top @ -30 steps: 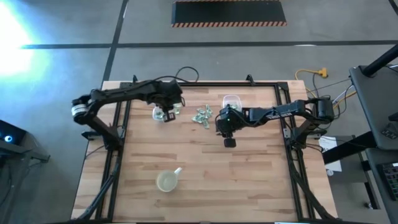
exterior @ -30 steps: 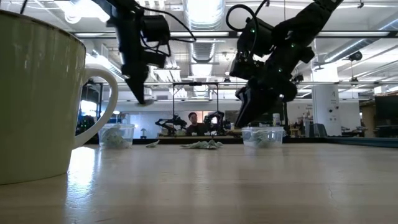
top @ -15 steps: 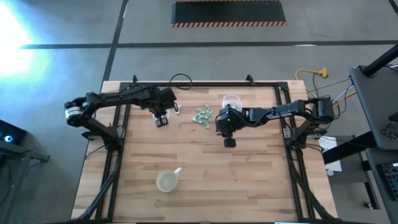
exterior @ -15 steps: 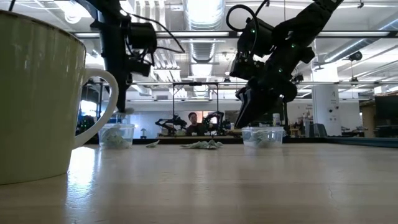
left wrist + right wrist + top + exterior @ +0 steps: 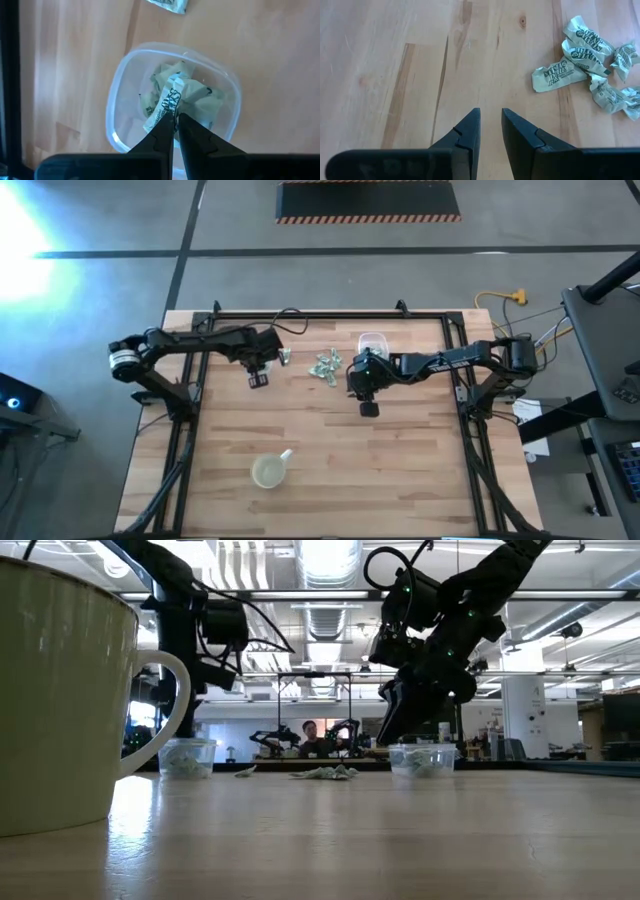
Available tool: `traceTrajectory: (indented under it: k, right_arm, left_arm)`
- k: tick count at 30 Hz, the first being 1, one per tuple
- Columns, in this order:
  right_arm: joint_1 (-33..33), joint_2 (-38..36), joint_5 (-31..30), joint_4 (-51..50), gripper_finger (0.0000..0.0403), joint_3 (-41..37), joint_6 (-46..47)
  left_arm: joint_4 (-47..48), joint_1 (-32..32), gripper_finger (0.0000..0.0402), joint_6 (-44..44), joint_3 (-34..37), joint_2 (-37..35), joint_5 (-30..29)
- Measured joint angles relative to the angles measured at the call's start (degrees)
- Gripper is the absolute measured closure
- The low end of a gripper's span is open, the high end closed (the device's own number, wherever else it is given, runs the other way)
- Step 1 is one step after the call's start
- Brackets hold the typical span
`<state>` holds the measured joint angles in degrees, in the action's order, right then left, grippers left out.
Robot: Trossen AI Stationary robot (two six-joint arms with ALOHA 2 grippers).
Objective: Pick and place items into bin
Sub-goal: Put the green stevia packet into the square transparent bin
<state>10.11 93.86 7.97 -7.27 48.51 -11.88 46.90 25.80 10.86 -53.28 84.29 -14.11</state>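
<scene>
- While the left gripper hangs over a clear tub, its fingers pinch one pale green packet above the packets lying inside.
- Loose packets lie piled on the wooden table mid-table.
- Right gripper hovers beside them, fingers slightly parted, grasping nothing.

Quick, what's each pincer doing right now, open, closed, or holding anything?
Left pincer: closed on a pale green packet over the clear container.
Right pincer: slightly open, holding nothing, above bare wood beside the loose packets.
</scene>
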Motion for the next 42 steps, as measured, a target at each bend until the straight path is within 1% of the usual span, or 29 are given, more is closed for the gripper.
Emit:
traceTrajectory:
  k: [6, 15, 18, 24, 26, 29, 32, 37, 40, 42]
  right_arm:
    - [0.0, 0.0, 0.0, 0.0, 0.0335, 0.0, 1.2]
    - [0.0, 0.0, 0.0, 0.2, 0.0335, 0.0, 1.3]
    - [0.0, 0.0, 0.0, 0.2, 0.0335, 0.0, 1.3]
    - [0.0, 0.0, 0.0, 0.3, 0.0335, 0.0, 1.2]
    - [0.0, 0.0, 0.0, 0.4, 0.0335, 0.0, 1.2]
    - [0.0, 0.0, 0.0, 0.4, 0.0335, 0.0, 1.2]
    - [0.0, 0.0, 0.0, 0.4, 0.0335, 0.0, 1.2]
    - [0.0, 0.0, 0.0, 0.4, 0.0335, 0.0, 1.0]
    - [0.0, 0.0, 0.0, 0.7, 0.0335, 0.0, 0.9]
    - [0.0, 0.0, 0.0, 0.7, 0.0335, 0.0, 1.0]
  left_arm:
    - [-1.6, 0.2, 0.0394, 0.0, 2.1, 0.0, 0.0]
    - [-1.7, 0.4, 0.0388, 0.0, 1.8, -0.1, -1.0]
    - [-1.7, 0.4, 0.0367, 0.0, 1.8, -0.1, -1.0]
    - [-1.4, 0.3, 0.0300, 0.0, 1.7, -0.1, -1.4]
    - [-1.4, 0.3, 0.0281, -0.1, 1.4, -0.3, -2.5]
    - [-1.2, 0.3, 0.0260, 0.0, 0.1, -1.1, -3.2]
    - [-0.8, 0.3, 0.0252, 0.0, -1.5, -2.2, -3.2]
    - [-1.1, 0.3, 0.0250, 0.6, -3.6, -3.8, -2.8]
    - [-3.2, 0.3, 0.0250, 1.9, -4.0, -3.8, -2.7]
    - [-6.1, 0.3, 0.0250, 3.3, -3.7, -3.8, -2.1]
